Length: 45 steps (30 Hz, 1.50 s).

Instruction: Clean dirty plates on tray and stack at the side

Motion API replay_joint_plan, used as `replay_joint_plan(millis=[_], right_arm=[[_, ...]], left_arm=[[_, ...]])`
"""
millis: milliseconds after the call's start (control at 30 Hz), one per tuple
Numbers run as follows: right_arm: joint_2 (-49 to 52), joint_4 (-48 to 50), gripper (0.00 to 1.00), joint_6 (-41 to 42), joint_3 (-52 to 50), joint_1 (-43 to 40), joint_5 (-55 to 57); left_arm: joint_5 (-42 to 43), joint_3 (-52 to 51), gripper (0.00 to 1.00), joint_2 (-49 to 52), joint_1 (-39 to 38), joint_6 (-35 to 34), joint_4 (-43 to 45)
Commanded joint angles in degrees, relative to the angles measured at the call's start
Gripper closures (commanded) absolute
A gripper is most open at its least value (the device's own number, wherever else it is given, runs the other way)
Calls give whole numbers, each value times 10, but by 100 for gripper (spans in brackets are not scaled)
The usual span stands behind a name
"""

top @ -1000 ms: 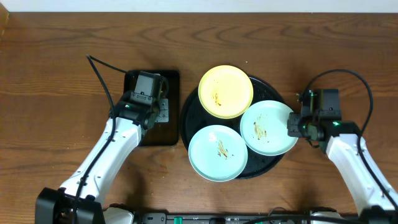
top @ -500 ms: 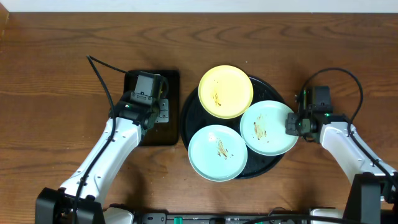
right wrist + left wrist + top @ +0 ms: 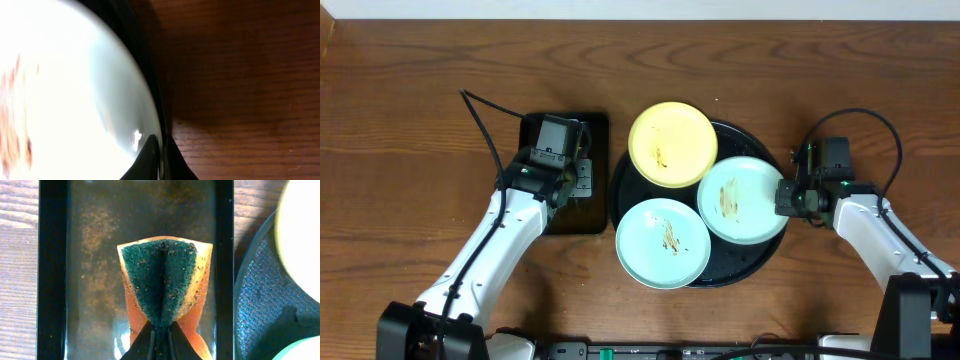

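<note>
Both busy: right tool nips the right plate by its rim, left tool clamps the sponge.
Plate lies right of centre on the tray, rim-held for lifting; folded sponge hangs over the small tray, ready to scrub.

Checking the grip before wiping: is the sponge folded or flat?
Folded. The left gripper pinches the sponge so its green face creases down the middle, above the rectangular tray.
</note>
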Motion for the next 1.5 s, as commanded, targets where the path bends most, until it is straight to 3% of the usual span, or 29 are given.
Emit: replay_joint_plan(millis=[0, 533, 767, 967, 1200, 1467], right_arm=[[9, 0, 99, 3, -1, 1, 6], [9, -2, 99, 3, -1, 1, 6], [9, -3, 99, 3, -1, 1, 6], [9, -2, 99, 3, -1, 1, 6], [9, -3, 99, 3, -1, 1, 5], [9, -4, 99, 3, -1, 1, 5]], left_arm=[[1, 0, 92, -5, 0, -8, 0], [0, 0, 93, -77, 0, -7, 36], [-82, 0, 93, -129, 0, -7, 99], [-85, 0, 93, -152, 0, -7, 127], [-44, 0, 93, -117, 0, -8, 78], [45, 0, 93, 2, 0, -8, 20]])
